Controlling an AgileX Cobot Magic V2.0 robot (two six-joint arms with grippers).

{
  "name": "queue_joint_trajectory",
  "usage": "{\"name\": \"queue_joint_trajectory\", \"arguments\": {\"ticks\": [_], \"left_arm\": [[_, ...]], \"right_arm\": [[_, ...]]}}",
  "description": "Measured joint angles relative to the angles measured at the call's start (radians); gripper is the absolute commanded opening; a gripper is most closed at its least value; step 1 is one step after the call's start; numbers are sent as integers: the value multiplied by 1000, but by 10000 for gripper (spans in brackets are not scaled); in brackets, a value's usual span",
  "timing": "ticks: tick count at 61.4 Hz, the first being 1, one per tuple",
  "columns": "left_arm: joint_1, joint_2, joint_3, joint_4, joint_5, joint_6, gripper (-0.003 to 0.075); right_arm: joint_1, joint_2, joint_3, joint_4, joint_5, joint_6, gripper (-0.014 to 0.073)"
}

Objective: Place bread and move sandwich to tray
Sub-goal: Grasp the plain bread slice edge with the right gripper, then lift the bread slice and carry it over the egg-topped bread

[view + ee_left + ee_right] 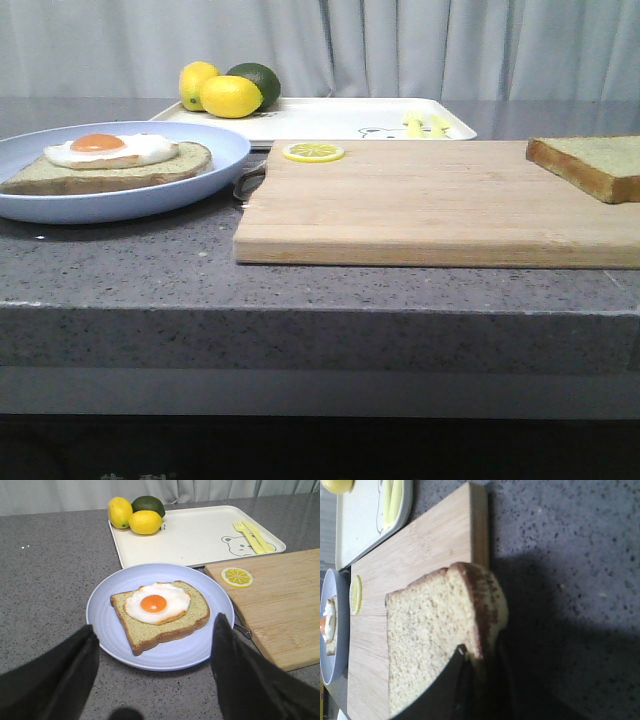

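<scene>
- Already the right pincer (482, 680) is clamped on the bread (435, 635), ready to carry it.
- Left pincer (155, 655) stands apart above the egg toast (160, 612).

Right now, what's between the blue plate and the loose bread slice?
Front view: bare cutting board, except a lemon slice near its back-left corner, between plate and bread.

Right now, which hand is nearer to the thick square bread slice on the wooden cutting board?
The right hand: its fingers are at the edge of the thick square bread slice, seemingly gripping it. The left hand is open over the round pale blue plate, farther away.
</scene>
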Motion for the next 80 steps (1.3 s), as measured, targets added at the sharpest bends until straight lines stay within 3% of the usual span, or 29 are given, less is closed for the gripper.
{"name": "queue_joint_trajectory", "arguments": {"ticks": [24, 37, 49, 63, 71, 80], "left_arm": [[0, 0, 0, 2, 0, 0, 474], [0, 0, 0, 3, 0, 0, 474], [0, 0, 0, 3, 0, 0, 474], [0, 0, 0, 3, 0, 0, 474], [0, 0, 0, 3, 0, 0, 474], [0, 0, 0, 5, 0, 0, 474]], "right_arm": [[13, -64, 0, 32, -4, -2, 67], [105, -147, 0, 135, -6, 16, 67], [293, -160, 0, 284, -10, 26, 67], [605, -160, 0, 539, -24, 30, 67], [791, -158, -1, 622, -155, 30, 67], [963, -153, -25, 638, -416, 30, 67]]}}
